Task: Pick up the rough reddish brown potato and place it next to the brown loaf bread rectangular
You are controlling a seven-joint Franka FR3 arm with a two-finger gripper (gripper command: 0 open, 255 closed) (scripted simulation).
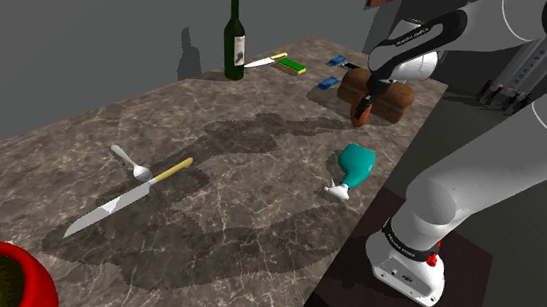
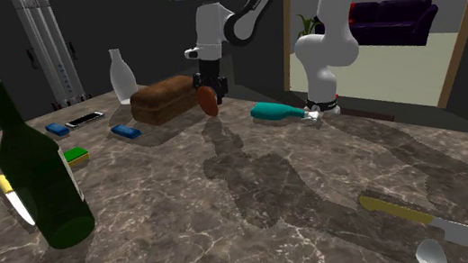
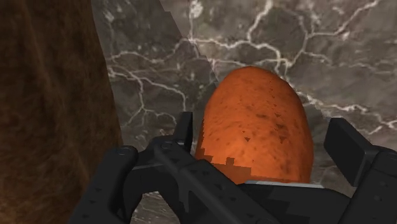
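The all-black two-finger gripper [image 3: 264,137] has a rough, reddish-brown oval potato [image 3: 254,102] between its fingers [image 3: 347,143], which are open and clear of its two sides. Beyond the fingertips lies the grey, white-veined marble counter [image 3: 305,44]. Just outside one finger rises the dark brown rectangular bread loaf [image 3: 51,95], with a strip of counter between it and the potato.

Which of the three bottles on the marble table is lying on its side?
The teal bottle lies flat on its side. The dark green bottle and the pale clear bottle beside the loaf both stand upright.
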